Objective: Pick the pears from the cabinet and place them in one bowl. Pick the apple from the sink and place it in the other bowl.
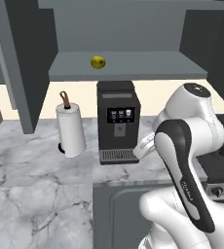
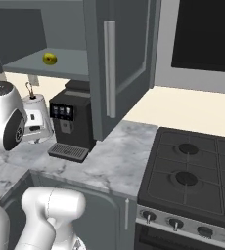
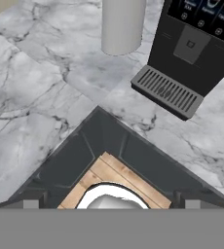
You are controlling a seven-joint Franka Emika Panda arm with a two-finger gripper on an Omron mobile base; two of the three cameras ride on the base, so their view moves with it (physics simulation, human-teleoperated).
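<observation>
At far left in the left base view we see a paper-towel roll (image 1: 71,129) standing upright on the marble counter (image 1: 31,165), its brown-tipped holder rising above it. Just to its right stands a black coffee machine (image 1: 117,121), its grey drip tray (image 1: 118,155) facing forward. Above both, the cabinet (image 1: 128,46) is open, and one yellow-green pear (image 1: 98,62) rests on its grey shelf, roughly over the machine's left edge. The white arm (image 1: 192,146) occupies the lower right, folded low in front of the counter.

In the right base view we meet the same pear (image 2: 49,59) at upper left on the shelf, then the roll (image 2: 36,122), the machine (image 2: 71,124), the open cabinet door (image 2: 117,63) with its pale vertical handle, and at right a black stove (image 2: 192,180) with two burners in view.

The hand view looks down on the counter's inner corner (image 3: 98,109), with the roll (image 3: 122,24) and drip tray (image 3: 166,91) beyond. We cannot tell whether the fingers are spread or pressed together.
</observation>
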